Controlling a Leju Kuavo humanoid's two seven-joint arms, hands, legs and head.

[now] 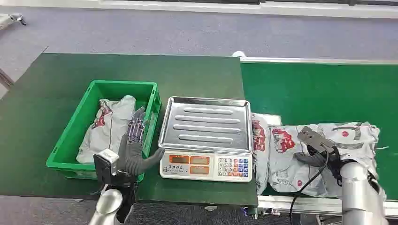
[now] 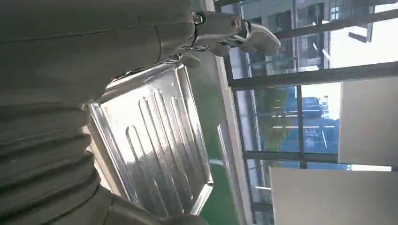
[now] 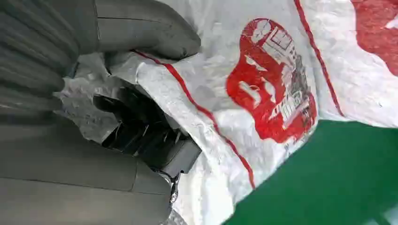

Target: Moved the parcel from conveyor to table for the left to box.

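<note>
A grey plastic parcel with red printing lies on the green conveyor belt at the near right. My right hand rests on it from the right. In the right wrist view the thumb presses on top of the parcel and the dark fingers curl under a fold of its wrapping, so the hand grips it. My left hand hovers over the near right corner of the green crate, fingers stretched out and holding nothing.
A weighing scale with a steel tray stands between the crate and the belt on the dark green table. Another grey parcel lies inside the crate. A second parcel sits wedged between the scale and the gripped one.
</note>
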